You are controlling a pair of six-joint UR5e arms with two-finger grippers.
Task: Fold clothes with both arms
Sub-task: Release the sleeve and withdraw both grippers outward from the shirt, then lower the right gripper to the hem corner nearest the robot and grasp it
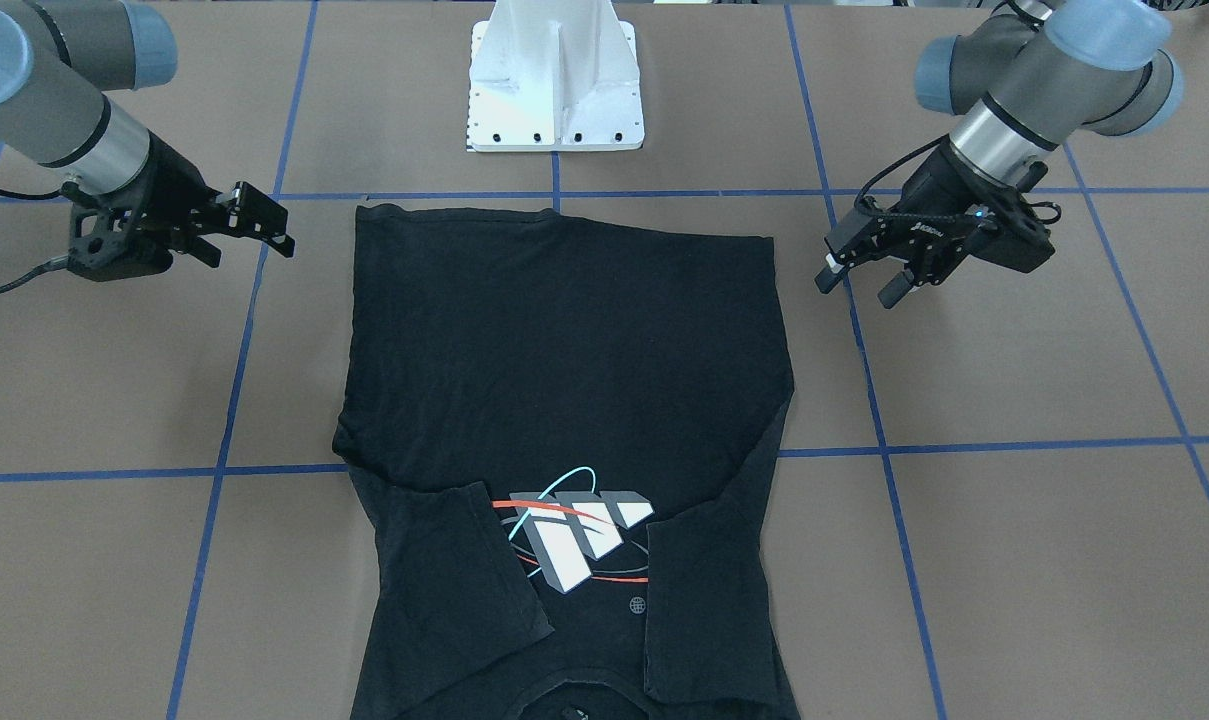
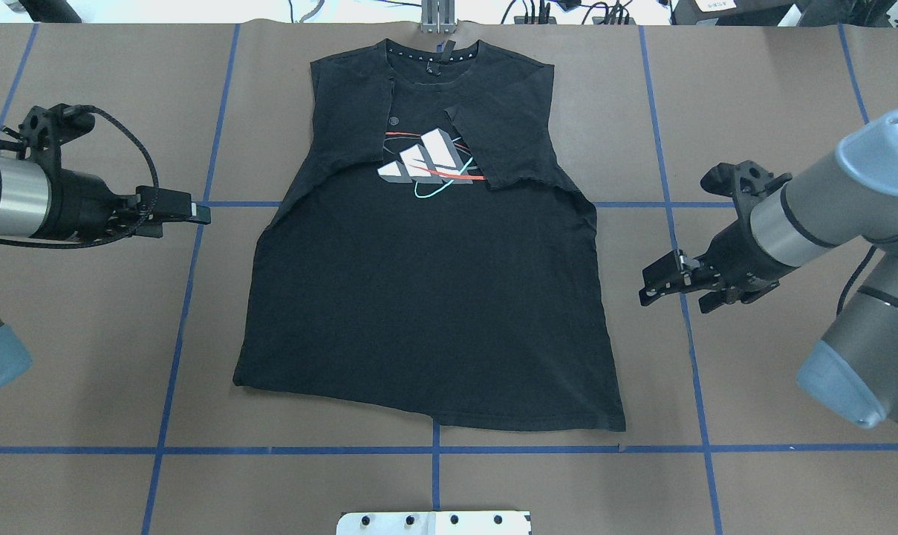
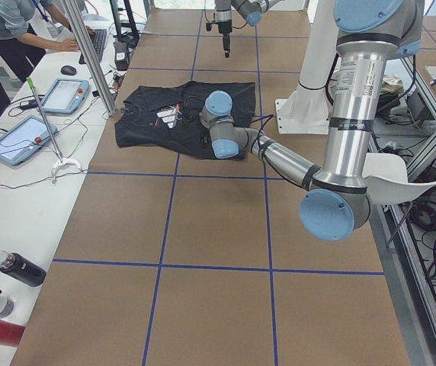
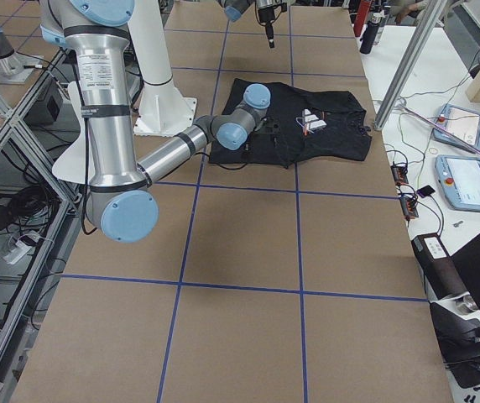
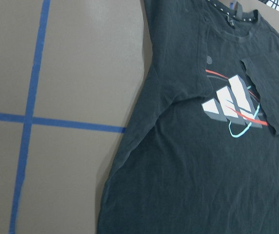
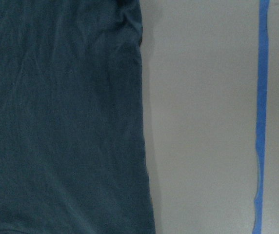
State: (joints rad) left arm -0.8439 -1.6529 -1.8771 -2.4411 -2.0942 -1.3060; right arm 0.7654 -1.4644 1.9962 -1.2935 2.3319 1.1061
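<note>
The black T-shirt point(image 1: 564, 350) lies flat on the brown table, logo side up, with its collar at the far edge from the robot point(image 2: 426, 297). Both sleeves are folded inward and partly cover the red, cyan and white-grey logo point(image 2: 430, 160). My left gripper point(image 2: 200, 212) hovers open and empty beside the shirt's left edge, level with the sleeve, and also shows in the front view point(image 1: 859, 288). My right gripper point(image 2: 675, 293) is open and empty beside the shirt's right edge, a little apart from it point(image 1: 252, 250). The wrist views show the shirt's edges point(image 5: 203, 170) point(image 6: 61, 122).
The white pedestal base point(image 1: 556, 90) stands at the near edge behind the shirt's hem. Blue tape lines point(image 2: 434, 449) cross the table. A side bench holds tablets point(image 3: 65, 95) and bottles point(image 3: 20, 268), with a person point(image 3: 12, 30) at it.
</note>
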